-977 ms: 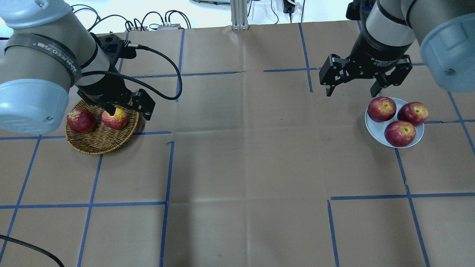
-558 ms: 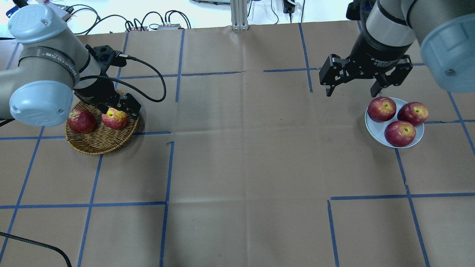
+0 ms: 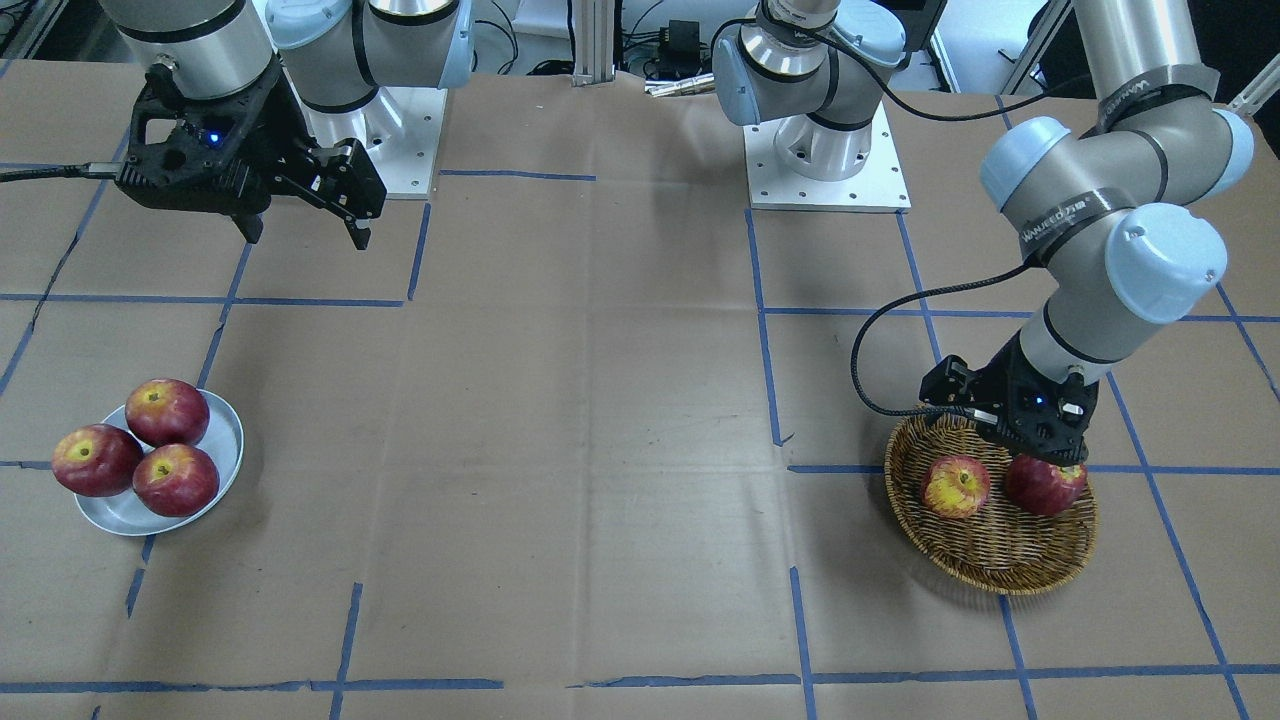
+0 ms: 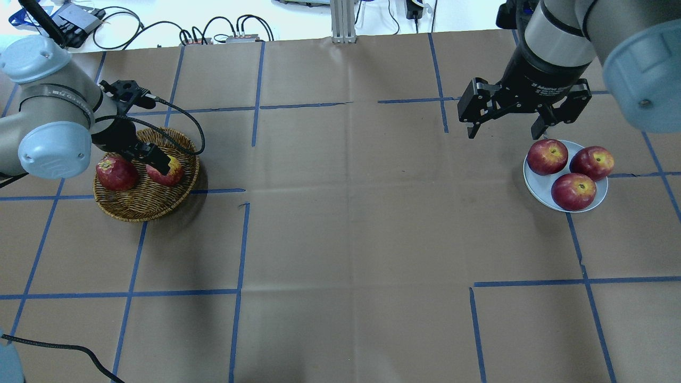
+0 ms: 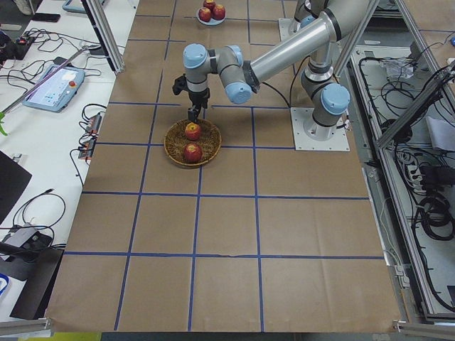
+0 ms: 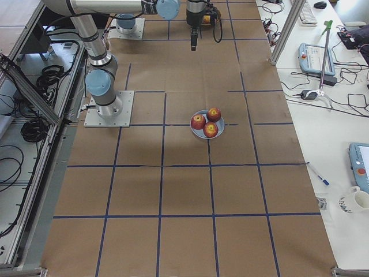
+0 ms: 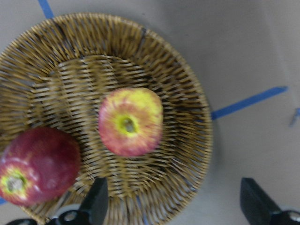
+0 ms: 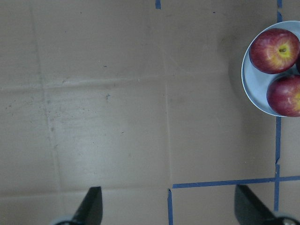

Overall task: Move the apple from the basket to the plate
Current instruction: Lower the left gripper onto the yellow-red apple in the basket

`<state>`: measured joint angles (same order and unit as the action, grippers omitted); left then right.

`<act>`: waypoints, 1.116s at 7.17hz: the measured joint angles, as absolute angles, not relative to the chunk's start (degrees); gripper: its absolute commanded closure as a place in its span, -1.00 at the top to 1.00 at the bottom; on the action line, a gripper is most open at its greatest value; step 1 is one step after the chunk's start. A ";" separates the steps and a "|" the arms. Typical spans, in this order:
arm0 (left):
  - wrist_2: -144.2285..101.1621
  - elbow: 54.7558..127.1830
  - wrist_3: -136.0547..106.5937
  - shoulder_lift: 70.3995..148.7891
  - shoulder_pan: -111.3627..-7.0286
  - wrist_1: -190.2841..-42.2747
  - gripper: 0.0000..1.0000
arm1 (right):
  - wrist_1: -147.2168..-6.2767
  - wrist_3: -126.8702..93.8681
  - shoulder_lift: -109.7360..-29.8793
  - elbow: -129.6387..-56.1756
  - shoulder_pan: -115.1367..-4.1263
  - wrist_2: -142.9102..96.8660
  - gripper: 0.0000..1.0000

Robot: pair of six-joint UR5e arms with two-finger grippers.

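Observation:
The yellowish, red-streaked apple (image 4: pixel 169 174) lies in the right half of the brown wicker basket (image 4: pixel 143 207), beside a dark red apple (image 4: pixel 115 173). My left gripper (image 4: pixel 158 161) hangs low over the basket, open and empty. It covers part of the yellowish apple from overhead. In the left wrist view the apple (image 7: pixel 130 121) lies just ahead of the spread fingers (image 7: pixel 97 201). My right gripper (image 4: pixel 504 132) is open and empty, just behind and left of the pale plate (image 4: pixel 536 186). The plate holds three dark red apples.
The table is brown paper with a grid of blue tape lines. The front-facing view shows the basket (image 3: pixel 1000 560) and the plate (image 3: pixel 228 440) at opposite ends. Cables and equipment lie beyond the far table edge (image 4: pixel 223 37).
My left arm has come down and drawn back, lowering its gripper close over the basket and the yellowish apple. The right arm and the apples have not moved.

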<state>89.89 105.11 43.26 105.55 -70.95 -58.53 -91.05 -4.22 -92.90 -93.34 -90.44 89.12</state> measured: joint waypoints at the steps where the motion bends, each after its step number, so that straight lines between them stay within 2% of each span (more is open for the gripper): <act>1: 89.76 104.43 45.03 107.78 -70.26 -57.45 0.99 | -91.05 -4.22 -92.90 -93.34 -90.44 89.12 1.00; 7: 89.06 103.96 46.21 113.27 -69.79 -56.87 0.96 | -91.05 -4.22 -92.90 -93.34 -90.44 89.12 1.00; 8: 89.04 103.93 46.11 113.92 -69.79 -56.78 0.88 | -91.05 -4.22 -92.90 -93.34 -90.44 89.12 1.00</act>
